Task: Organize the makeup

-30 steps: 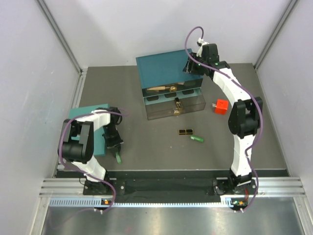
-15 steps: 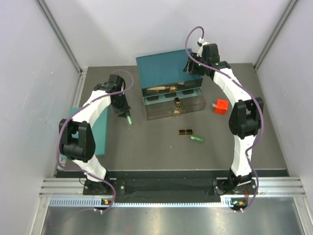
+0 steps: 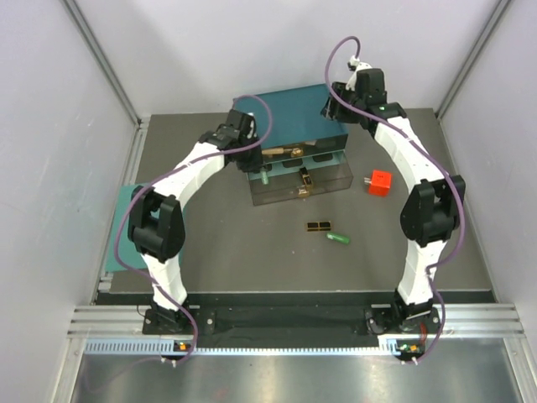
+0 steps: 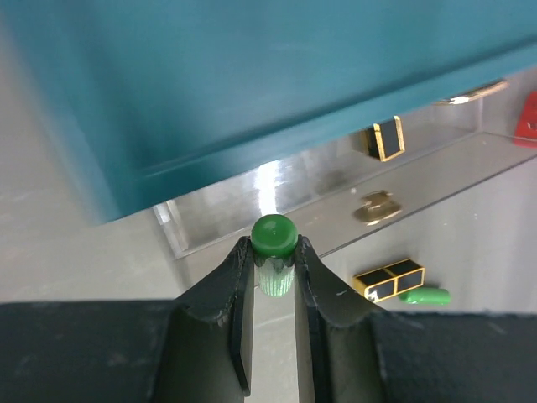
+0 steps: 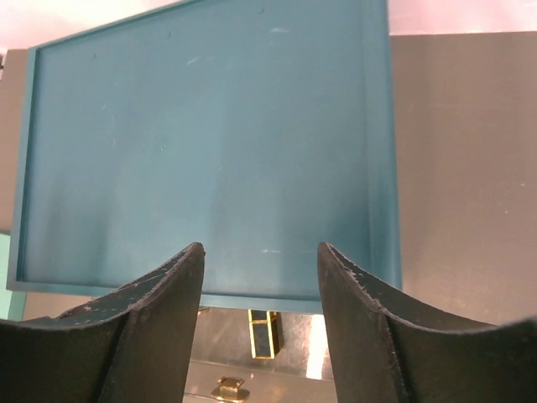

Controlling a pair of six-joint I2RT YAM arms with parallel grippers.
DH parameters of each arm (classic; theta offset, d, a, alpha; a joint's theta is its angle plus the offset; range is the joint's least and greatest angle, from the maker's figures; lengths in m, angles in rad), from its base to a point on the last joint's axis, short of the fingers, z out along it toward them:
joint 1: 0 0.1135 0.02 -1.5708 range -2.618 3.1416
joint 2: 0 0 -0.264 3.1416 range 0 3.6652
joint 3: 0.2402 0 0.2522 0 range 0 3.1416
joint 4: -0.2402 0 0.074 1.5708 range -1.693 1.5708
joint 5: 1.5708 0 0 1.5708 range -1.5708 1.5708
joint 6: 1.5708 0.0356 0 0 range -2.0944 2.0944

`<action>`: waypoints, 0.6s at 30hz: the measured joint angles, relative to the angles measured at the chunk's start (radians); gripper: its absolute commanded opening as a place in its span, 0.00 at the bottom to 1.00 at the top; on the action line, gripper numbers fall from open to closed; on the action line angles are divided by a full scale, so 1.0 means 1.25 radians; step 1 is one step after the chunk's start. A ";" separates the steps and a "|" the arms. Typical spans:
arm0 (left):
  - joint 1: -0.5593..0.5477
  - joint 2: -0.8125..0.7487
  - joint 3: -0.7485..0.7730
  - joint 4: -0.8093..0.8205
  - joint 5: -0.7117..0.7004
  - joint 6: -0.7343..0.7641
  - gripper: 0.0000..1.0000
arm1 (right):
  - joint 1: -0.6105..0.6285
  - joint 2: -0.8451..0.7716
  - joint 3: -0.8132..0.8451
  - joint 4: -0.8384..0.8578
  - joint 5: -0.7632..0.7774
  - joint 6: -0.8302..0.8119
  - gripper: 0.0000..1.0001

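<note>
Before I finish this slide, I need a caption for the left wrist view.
Left gripper clamping a green stick near the open clear drawer.

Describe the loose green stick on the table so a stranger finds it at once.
Find the teal-topped clear plastic drawer box at the back of the dark table. In front of it lies a black-and-gold flat case, with the small green stick just beside it. The other green stick is clamped in the left hand; this one lies loose.
</note>
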State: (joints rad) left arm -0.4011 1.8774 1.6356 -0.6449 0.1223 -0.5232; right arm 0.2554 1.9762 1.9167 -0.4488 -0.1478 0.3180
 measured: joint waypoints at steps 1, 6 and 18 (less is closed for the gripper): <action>-0.011 0.007 0.003 0.009 -0.002 0.000 0.00 | -0.002 -0.003 -0.002 0.002 0.003 0.000 0.58; -0.031 0.038 0.011 0.034 -0.023 -0.002 0.15 | -0.023 -0.013 -0.031 0.004 0.018 0.000 0.58; -0.035 0.050 0.011 0.042 -0.114 0.001 0.49 | -0.059 -0.042 -0.143 0.042 0.033 0.001 0.60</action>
State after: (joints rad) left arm -0.4454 1.9396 1.6497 -0.5930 -0.0208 -0.5220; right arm 0.1818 1.9236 1.7386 -0.3962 -0.1066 0.3187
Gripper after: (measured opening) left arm 0.446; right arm 0.599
